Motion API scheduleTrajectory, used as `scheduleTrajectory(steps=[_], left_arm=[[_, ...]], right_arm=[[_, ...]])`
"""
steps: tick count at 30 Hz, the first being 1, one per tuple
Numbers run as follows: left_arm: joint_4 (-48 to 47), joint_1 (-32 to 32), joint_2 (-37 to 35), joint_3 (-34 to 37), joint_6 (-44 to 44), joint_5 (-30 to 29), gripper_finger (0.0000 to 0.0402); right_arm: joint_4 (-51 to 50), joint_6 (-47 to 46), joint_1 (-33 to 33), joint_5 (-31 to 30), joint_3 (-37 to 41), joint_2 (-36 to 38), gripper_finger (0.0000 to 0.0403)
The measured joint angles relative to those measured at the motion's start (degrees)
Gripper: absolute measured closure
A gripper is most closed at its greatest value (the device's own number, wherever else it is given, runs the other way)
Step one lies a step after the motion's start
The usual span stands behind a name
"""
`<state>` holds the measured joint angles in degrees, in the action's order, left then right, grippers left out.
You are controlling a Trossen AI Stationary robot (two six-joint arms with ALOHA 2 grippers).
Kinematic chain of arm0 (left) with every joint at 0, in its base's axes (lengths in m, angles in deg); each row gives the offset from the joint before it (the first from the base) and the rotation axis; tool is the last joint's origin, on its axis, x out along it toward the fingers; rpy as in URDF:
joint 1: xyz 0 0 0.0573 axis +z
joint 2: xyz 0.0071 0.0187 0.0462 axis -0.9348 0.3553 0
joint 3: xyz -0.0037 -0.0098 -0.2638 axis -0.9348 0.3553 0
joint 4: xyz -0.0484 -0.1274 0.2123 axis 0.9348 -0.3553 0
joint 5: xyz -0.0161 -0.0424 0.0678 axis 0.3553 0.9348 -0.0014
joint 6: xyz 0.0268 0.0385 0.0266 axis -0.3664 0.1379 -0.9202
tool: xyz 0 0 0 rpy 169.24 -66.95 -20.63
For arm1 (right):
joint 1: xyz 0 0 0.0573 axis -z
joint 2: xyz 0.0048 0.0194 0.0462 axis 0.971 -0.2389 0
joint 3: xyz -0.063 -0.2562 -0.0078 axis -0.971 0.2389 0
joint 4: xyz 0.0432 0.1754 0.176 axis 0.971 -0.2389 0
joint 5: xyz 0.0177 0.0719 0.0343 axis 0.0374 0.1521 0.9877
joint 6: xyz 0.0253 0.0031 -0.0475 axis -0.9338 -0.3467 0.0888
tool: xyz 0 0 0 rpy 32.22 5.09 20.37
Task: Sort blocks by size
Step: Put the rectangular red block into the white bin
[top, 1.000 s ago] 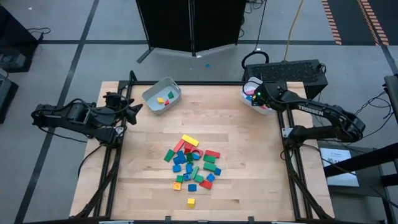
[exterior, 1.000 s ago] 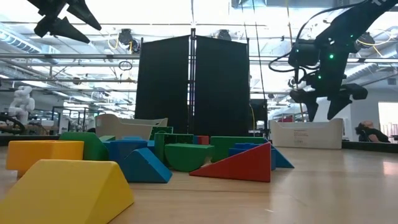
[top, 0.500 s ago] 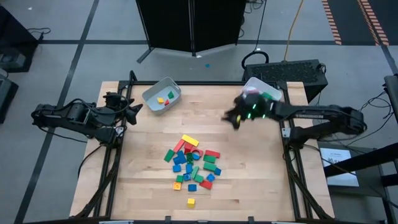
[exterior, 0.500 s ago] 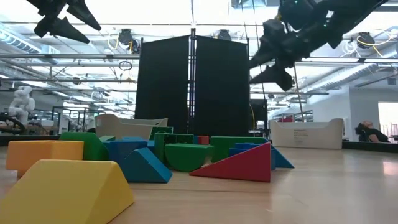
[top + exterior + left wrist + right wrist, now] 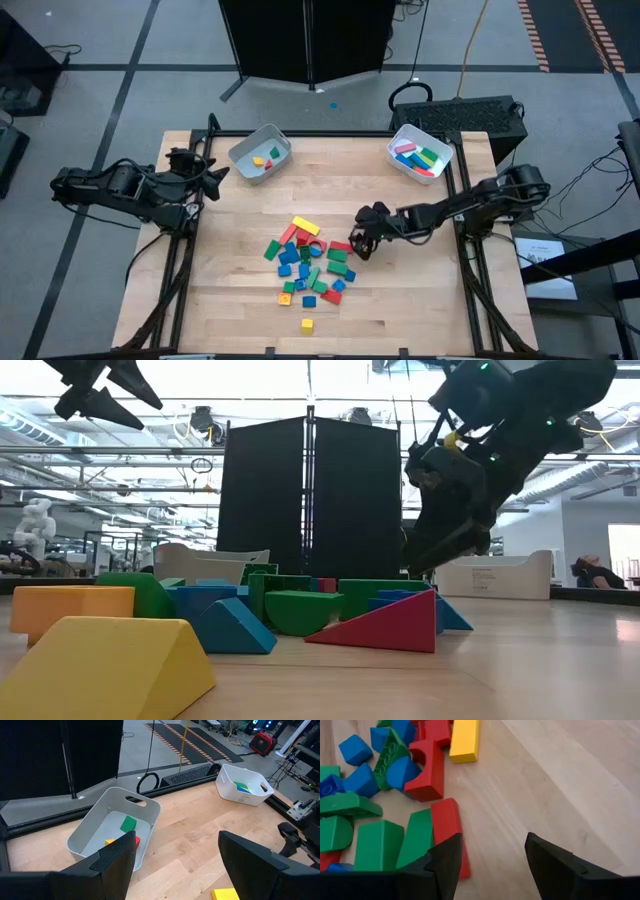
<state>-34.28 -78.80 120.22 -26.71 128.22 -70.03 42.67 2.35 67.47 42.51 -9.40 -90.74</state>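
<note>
The blocks [image 5: 310, 265] lie in a loose pile at the table's middle, in red, blue, green and yellow. A yellow bar [image 5: 305, 226] lies at the pile's far side. My right gripper [image 5: 362, 240] hangs open just above the pile's right edge and slants down. A red bar [image 5: 451, 832] lies flat on the wood beside one finger, and bare wood shows between the fingers [image 5: 492, 865]. My left gripper [image 5: 215, 175] waits open and raised at the table's left edge, near the left bin [image 5: 115, 827].
A grey bin and a white bin stand at the far edge. The left bin [image 5: 260, 153] holds a few small blocks, and the right bin [image 5: 420, 155] holds several longer ones. A lone yellow cube [image 5: 307, 325] sits near the front edge. Bare wood lies right of the pile.
My right gripper has swung from over the right bin toward the table's near edge and left, sinking to the pile's right edge. It has also turned and now points down at the blocks. The blocks have not moved.
</note>
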Motion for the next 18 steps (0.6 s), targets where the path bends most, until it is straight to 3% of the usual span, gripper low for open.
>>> scheduleTrajectory(steps=[18], left_arm=[[-0.1, 0.0, 0.0, 0.0, 0.2, 0.1, 0.012]], right_arm=[[4.7, -3.8, -7.1, -2.2, -0.5, -7.7, 0.0195]])
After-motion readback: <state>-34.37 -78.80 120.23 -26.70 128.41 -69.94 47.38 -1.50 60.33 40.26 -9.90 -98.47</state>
